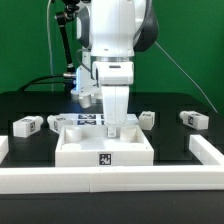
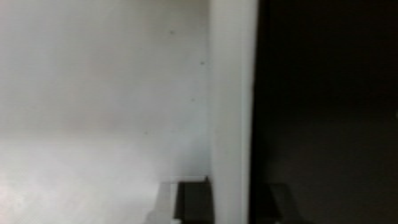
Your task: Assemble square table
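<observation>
Black tabletop [image 1: 175,140]; arm [image 1: 110,45] vertical, gripper [image 1: 113,129] seemingly pinching square table [image 1: 80,152] rim.

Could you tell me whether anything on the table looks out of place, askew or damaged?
Nothing stands out. The legs lie loose on both sides of the tabletop, none attached yet, and the gripper is shut on its rim.
</observation>
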Controlling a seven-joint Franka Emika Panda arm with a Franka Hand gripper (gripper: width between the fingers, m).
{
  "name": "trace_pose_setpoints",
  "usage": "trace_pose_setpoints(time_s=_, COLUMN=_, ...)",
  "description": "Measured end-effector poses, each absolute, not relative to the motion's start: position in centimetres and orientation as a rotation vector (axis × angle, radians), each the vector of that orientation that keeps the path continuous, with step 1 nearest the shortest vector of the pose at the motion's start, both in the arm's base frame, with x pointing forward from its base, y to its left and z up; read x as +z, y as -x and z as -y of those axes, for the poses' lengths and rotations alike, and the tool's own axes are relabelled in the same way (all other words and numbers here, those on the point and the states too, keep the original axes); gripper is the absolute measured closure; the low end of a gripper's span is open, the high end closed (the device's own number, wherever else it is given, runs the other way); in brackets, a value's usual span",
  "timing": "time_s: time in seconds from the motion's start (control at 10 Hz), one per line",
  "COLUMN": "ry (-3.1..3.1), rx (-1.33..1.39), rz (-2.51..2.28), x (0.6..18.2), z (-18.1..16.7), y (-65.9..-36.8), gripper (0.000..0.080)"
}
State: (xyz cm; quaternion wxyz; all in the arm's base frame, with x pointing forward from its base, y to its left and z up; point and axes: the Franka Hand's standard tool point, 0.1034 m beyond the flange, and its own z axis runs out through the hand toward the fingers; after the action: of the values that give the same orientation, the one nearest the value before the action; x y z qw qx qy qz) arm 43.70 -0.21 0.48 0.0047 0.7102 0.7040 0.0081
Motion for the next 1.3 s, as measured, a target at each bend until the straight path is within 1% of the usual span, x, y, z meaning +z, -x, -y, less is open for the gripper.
trace_pose_setpoints(time_s=0.2, ry=-2.268, rx=0.009, rz=-2.170, x=0.5, z=-0.2, y=-43.7, gripper=0.0742)
trace_pose_setpoints(time_s=0.3, ry=-2.302, rx=-0.023, rz=-2.146, x=0.7, z=-1.8, y=-44.5, gripper=0.0742)
trace_pose_setpoints(time_s=0.6, ry=-2.275, rx=-0.021, rz=-2.165, x=1.0, z=-3.7, y=-46.3, gripper=0.0742)
trace_pose_setpoints(time_s=0.8, ry=-2.252, rx=-0.002, rz=-2.187, x=0.8, z=-4.9, y=-47.2, gripper=0.0742)
trace_pose_setpoints(time_s=0.9, ry=-2.244, rx=0.009, rz=-2.197, x=0.6, z=-5.5, y=-47.5, gripper=0.0742)
trace_pose_setpoints(time_s=1.3, ry=-2.233, rx=0.040, rz=-2.200, x=0.6, z=-6.7, y=-49.1, gripper=0.0742)
